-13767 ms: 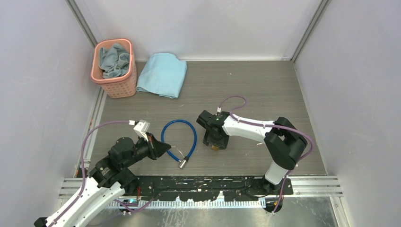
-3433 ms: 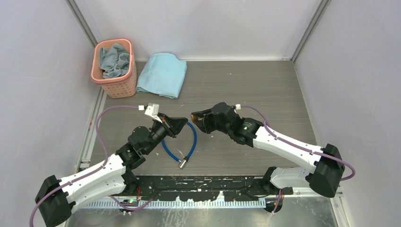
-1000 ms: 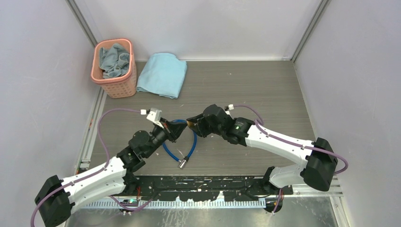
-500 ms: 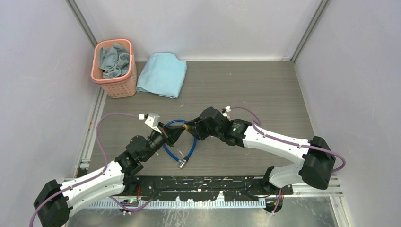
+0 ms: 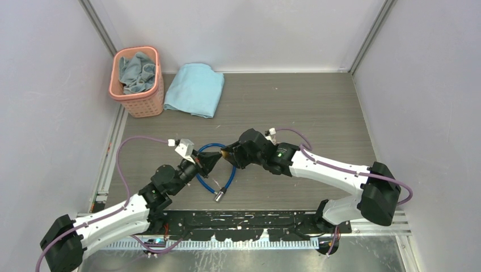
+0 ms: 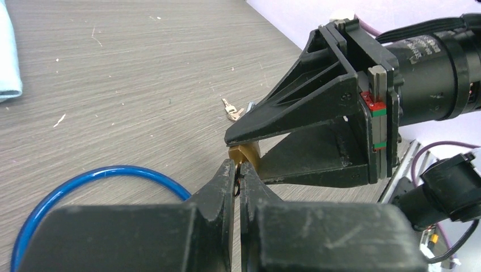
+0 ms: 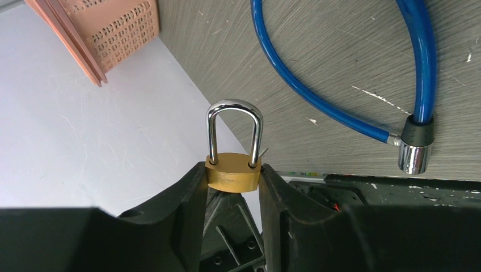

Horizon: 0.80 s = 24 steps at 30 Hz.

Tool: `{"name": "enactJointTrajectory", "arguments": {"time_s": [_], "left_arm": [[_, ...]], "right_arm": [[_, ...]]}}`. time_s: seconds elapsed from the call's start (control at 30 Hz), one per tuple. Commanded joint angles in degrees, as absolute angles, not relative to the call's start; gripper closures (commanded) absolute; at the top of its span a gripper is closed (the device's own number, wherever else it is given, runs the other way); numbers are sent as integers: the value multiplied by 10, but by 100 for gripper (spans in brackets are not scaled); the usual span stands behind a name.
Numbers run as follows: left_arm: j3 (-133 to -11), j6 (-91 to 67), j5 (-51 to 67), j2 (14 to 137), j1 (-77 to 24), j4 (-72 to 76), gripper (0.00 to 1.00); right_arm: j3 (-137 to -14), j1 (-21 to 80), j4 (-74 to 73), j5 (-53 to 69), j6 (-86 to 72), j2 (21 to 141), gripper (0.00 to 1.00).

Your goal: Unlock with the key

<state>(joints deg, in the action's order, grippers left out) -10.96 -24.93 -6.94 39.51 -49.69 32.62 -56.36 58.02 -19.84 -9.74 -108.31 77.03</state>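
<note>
- Brass padlock (image 7: 233, 173) clamped by its two sides between the fingers of the right gripper (image 7: 232, 169), low centre of the right wrist frame.
- Silver shackle (image 7: 234, 104) with both legs seated in the brass body, arching toward the top of that frame.
- Left gripper (image 6: 236, 165) clenched tight, its tips meeting the brass from below at the centre of the left wrist frame, right at the tip of the right gripper.
- Key (image 6: 236, 181) nipped between those left fingertips, only a thin dark edge showing, close under the padlock. Impossible to tell whether entered in the lock.
- Both grippers tip to tip at the centre of the overhead frame, held clear of the grey wood-grain tabletop (image 5: 306, 107), over the upper part of the cable loop.
- Second small silvery key (image 6: 229, 109) flat on the tabletop, upper middle of the left wrist frame, beyond the right gripper and apart from both grippers.
- Blue cable (image 7: 425, 68) curled in an open loop on the tabletop, upper right of the right wrist frame. Silver metal end (image 7: 413, 158) at the right edge of that frame, well apart from the padlock.
- Pink basket (image 5: 144, 102) at the upper left of the overhead frame, grey-blue cloth (image 5: 136, 72) bundled inside.
- Pale blue towel (image 5: 195, 89) folded on the tabletop just beside the basket, to its right.
</note>
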Motion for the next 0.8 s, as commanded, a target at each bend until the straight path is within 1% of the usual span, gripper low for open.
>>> {"name": "enactJointTrajectory", "arguments": {"time_s": [0.0,0.77], "left_arm": [[-108,-197,-56,395,-505,405,100],[-126,-32,-33,402,-547,395,100]], "right_arm": [[-589,588,-201,-91,-1079,771,99],[-617,588,-281,-89,-1046,762,99]]}}
